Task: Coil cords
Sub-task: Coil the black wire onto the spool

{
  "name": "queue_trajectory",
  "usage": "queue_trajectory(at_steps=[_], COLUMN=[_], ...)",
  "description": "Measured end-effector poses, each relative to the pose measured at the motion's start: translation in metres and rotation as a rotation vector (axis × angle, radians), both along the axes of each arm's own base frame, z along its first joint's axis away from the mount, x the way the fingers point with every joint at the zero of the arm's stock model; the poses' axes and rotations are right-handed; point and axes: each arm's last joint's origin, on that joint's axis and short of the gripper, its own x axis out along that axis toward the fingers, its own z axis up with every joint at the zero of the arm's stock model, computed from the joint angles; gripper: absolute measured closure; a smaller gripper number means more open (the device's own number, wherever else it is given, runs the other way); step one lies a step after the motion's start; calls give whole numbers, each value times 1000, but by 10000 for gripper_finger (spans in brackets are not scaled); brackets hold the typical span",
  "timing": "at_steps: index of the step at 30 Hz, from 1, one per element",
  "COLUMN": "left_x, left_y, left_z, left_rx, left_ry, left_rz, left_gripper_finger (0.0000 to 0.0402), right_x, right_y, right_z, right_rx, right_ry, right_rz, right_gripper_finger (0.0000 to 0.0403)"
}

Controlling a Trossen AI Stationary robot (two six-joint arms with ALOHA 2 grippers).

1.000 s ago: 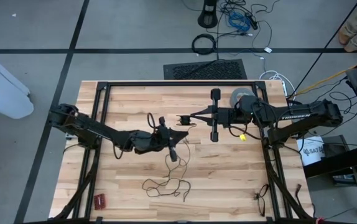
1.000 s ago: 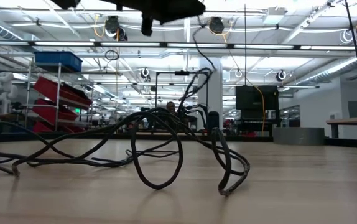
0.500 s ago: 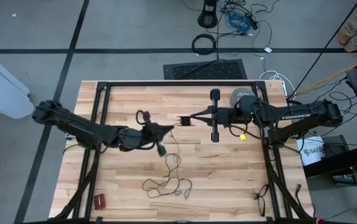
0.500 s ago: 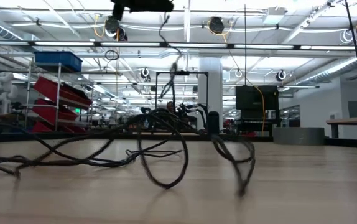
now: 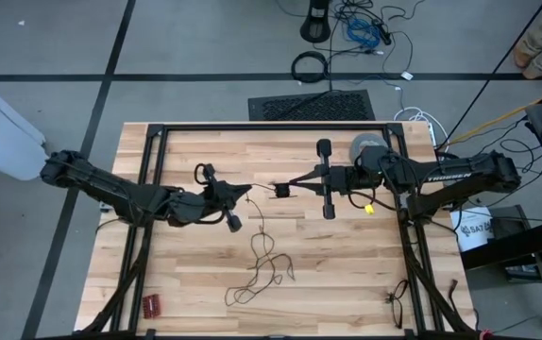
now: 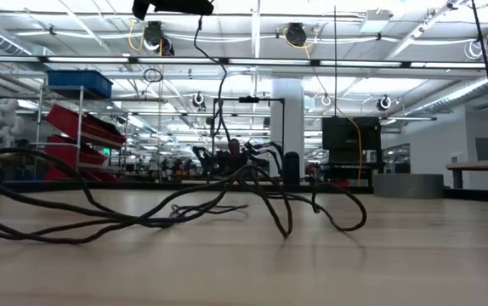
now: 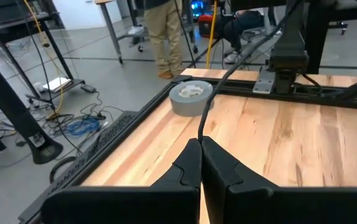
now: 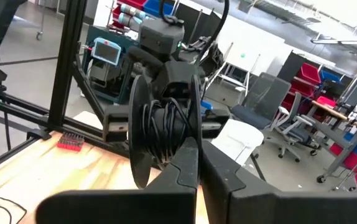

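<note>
The thin black wire [image 5: 262,267] lies in loose loops on the table's near middle, and one strand rises from them to my left gripper [image 5: 247,190]. That gripper is shut on the wire above the table's middle and also shows at the top of the low view [image 6: 172,7]. My right gripper [image 5: 286,187] faces it from the right. It is shut on a small black spool [image 8: 161,127] that has wire wound on it. The bluish-green spot does not show. My left gripper pinches the wire between its two fingertips, on a strand [image 7: 200,127] partway along. The fingers lie about level and point toward the table's right. One part hangs slack to the loops [image 6: 227,195] on the table, and another runs on toward my right arm. My right gripper holds the spool by the edge of one flange [image 8: 194,134], pinched between its two fingers. The fingers come level from the table's right. The spool is lifted clear of the table, its flanges on edge. The fingers hide the exact place of contact.
A grey tape roll [image 5: 364,146] lies at the far right beside my right arm. A small red thing [image 5: 150,304] lies at the near left and a short black cable [image 5: 396,300] at the near right. Black frame rails [image 5: 153,189] border the table. A person's legs [image 7: 166,37] show beyond the table.
My left gripper has gone toward the table's left and far edges, closing on the wire, and has turned to point right toward the spool. The loops on the table have been drawn in and have changed shape, lying flatter now.
</note>
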Motion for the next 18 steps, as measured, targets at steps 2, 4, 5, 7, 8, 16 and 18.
queue_trajectory(at_steps=[2, 4, 5, 7, 8, 16, 18], left_x=[-3, -6, -7, -10, -12, -22, -24], left_y=[1, 1, 0, 1, 1, 4, 4], left_z=[2, 1, 1, 1, 0, 3, 4], left_rx=[2, 4, 2, -6, -9, -34, -35], left_ry=[7, 22, 33, 47, 57, 74, 68], left_rz=[-1, -3, -5, -2, 0, 8, 5], left_gripper_finger=[400, 400, 400, 400, 400, 400, 400], right_x=[0, 0, 0, 0, 0, 0, 0], right_y=[0, 0, 0, 0, 0, 0, 0], right_z=[0, -1, -1, -1, -1, -7, -9], right_rx=[0, 0, 0, 0, 0, -12, -26], right_ry=[5, 6, 7, 11, 13, 67, 86], right_rz=[-1, -1, -2, -4, -4, -5, -5], right_gripper_finger=[403, 403, 403, 403, 403, 403, 403])
